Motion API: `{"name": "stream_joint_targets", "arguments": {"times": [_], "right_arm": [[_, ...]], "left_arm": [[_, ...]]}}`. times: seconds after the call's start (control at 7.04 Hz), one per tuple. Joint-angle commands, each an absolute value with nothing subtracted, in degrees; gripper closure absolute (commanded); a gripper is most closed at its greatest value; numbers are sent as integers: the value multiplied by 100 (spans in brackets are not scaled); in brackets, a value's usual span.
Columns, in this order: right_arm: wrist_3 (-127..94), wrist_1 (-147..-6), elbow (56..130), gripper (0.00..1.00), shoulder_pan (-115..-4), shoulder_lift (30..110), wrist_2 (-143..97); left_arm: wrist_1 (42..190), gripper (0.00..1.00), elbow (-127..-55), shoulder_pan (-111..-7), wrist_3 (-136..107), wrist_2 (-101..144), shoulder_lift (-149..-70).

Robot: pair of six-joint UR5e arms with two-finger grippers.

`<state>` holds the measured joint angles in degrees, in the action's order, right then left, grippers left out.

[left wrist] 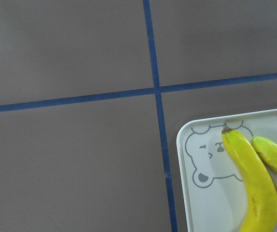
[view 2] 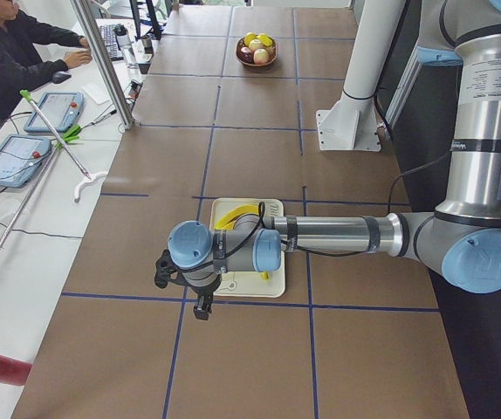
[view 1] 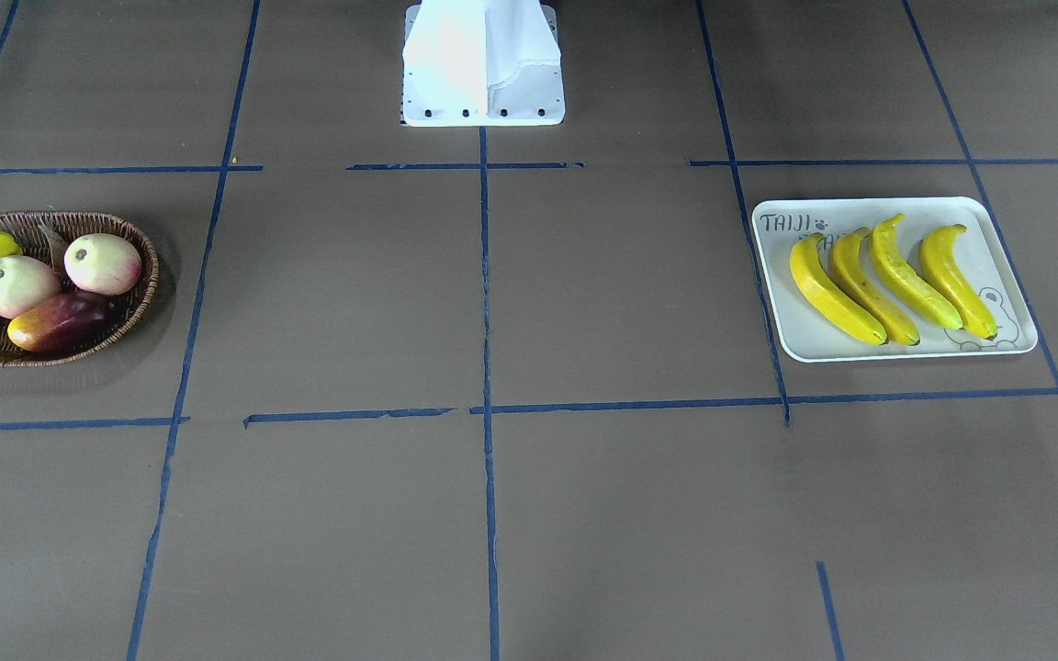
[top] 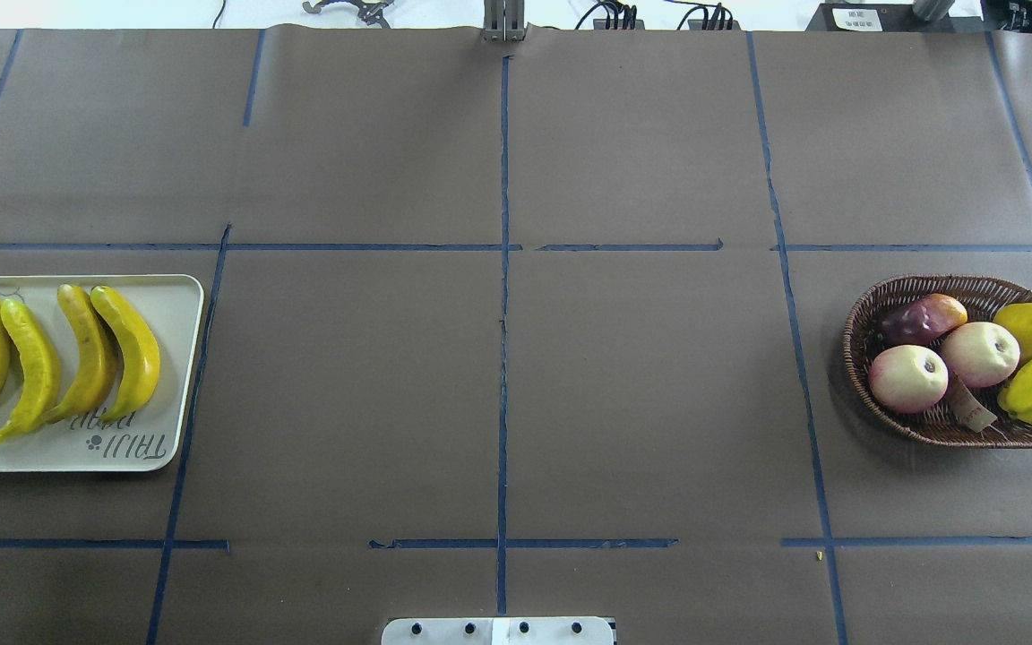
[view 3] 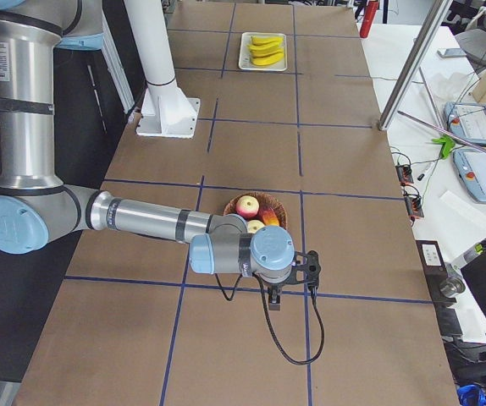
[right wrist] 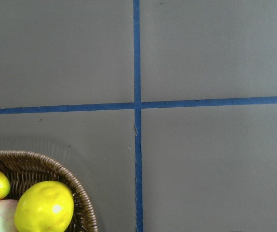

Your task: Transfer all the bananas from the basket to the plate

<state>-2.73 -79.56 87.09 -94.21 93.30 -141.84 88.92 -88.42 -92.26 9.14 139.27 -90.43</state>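
– Four bananas [view 1: 892, 280], side by side on the plate [view 1: 795, 332]. Where does that sit from the left pincer [view 2: 202, 311]?

– Just behind it and lower, seen from the desk's end. The pincer hangs just off the plate's end, and the wrist [view 2: 233, 253] above it hides part of the plate. Its own camera catches the plate's corner with the bear's face [left wrist: 211, 159] and the ends of two bananas beside that face.

– Is that pincer wide or narrow?

– Wide open. It shows only from the side, small and dark.

– And the right pincer [view 3: 275, 301]?

– Same answer: its jaws stand wide open. It hangs above the brown desk [view 1: 639, 303], near a crossing of blue tape [right wrist: 137, 121].

– The basket [view 1: 139, 298]?

– Just beside the right pincer, on the side toward the desk's middle, and well apart from the left pincer, at the desk's other end. In it lie two pink-and-cream fruits [view 1: 102, 263], a dark red mango [view 1: 61, 321] and two yellow fruits [top: 1031, 327], all touching one another.
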Motion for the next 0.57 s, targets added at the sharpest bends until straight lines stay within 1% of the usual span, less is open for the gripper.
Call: {"name": "stream_joint_targets", "arguments": {"times": [0.0, 0.14, 0.28, 0.43], "right_arm": [[-272, -8531, 8771, 0, -9527, 9281, -14221], [-272, -8952, 9076, 0, -9606, 9307, -14221], [-281, -9426, 9566, 0, -9615, 9395, -14142], [-281, -9544, 9797, 0, -9607, 9509, -14142]], "left_arm": [[8912, 0, -8842, -9211, 817, 13922, -9026], [8921, 0, -8868, -9211, 817, 13922, -9026], [8921, 0, -8894, -9211, 817, 13931, -9026], [8921, 0, -8912, -9211, 809, 13939, -9026]]}}
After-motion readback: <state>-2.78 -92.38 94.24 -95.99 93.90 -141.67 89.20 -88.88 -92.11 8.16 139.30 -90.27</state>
